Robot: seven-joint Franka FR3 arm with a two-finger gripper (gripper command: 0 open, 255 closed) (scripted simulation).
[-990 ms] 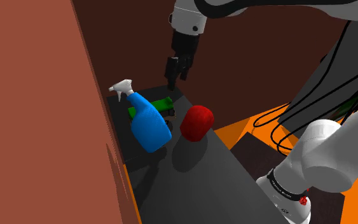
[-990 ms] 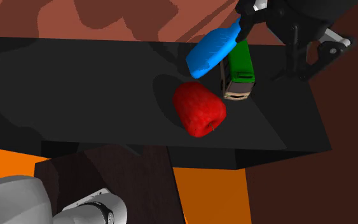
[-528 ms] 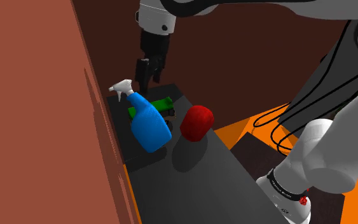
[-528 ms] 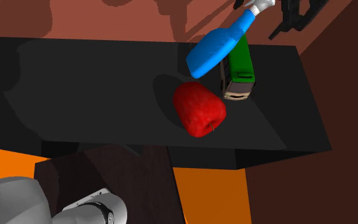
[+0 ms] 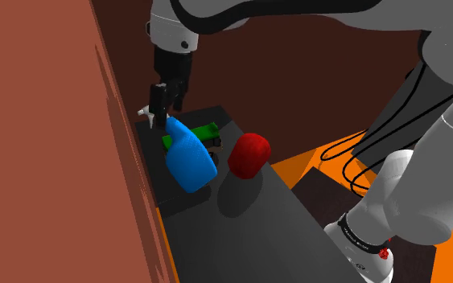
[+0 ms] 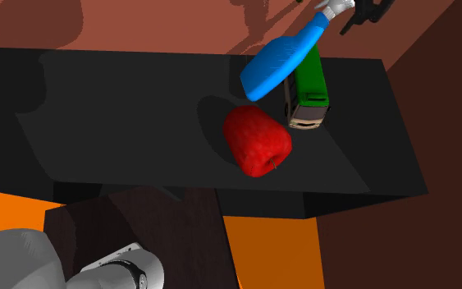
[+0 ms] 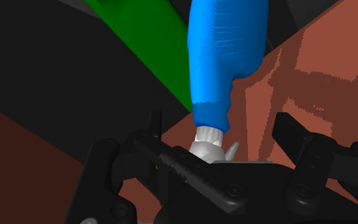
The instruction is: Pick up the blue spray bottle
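the black gripper [image 5: 162, 106] hangs at the white spray head [image 7: 208, 145] of the blue spray bottle [image 5: 191, 158], its two fingers [image 7: 290, 130] standing apart on either side of the head and clasping nothing. the bottle lies on its side on the dark table [image 5: 240, 225], close to the red-brown wall [image 5: 47, 145], with a green toy bus [image 6: 309, 89] just beside it and a red fruit [image 5: 249, 154] near its base

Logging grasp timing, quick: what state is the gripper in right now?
Gripper: open, fingers apart on either side of the top of the blue spray bottle, holding nothing.
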